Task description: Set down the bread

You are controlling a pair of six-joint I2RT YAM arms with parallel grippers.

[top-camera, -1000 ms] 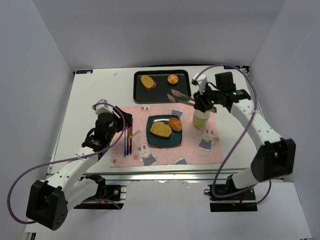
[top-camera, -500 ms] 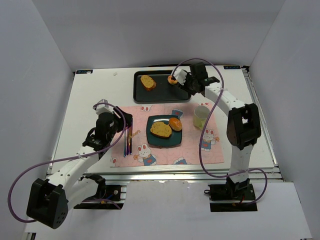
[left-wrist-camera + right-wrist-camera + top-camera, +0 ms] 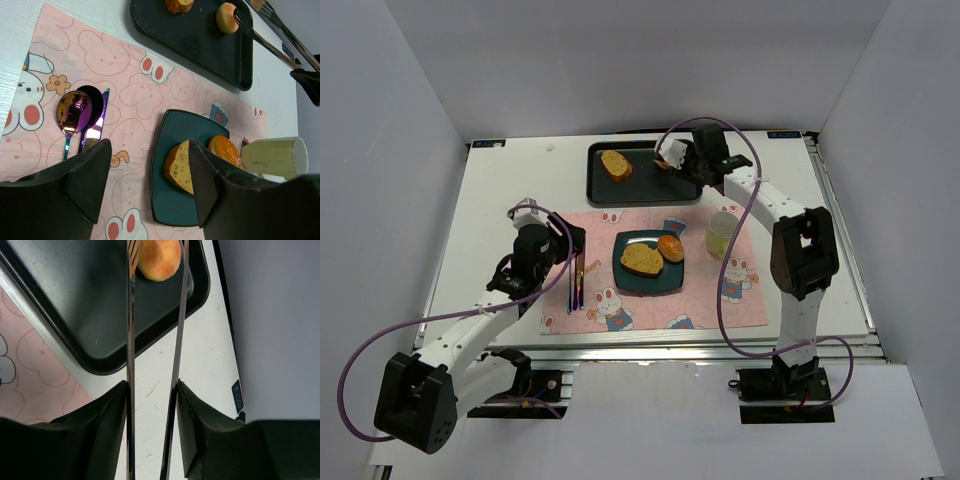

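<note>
A round bread roll (image 3: 159, 259) lies at the right end of the black tray (image 3: 75, 315). My right gripper (image 3: 152, 390) is shut on metal tongs (image 3: 131, 340), and their two tips reach either side of that roll. From above, the right gripper (image 3: 698, 165) hangs over the tray's right end, and a toast slice (image 3: 614, 163) lies at its left end. A teal plate (image 3: 170, 200) on the pink placemat carries a bread slice (image 3: 181, 167) and a glazed bun (image 3: 225, 149). My left gripper (image 3: 150, 150) is open and empty above the placemat, left of the plate.
A pale green cup (image 3: 722, 233) stands right of the plate on the placemat (image 3: 620, 310). A spoon (image 3: 72, 112) and a knife (image 3: 95, 130) lie side by side at the mat's left. White walls enclose the table on three sides.
My right arm swung from above the cup to the tray's right end, bringing the tongs to the round roll. The left arm has not moved.
</note>
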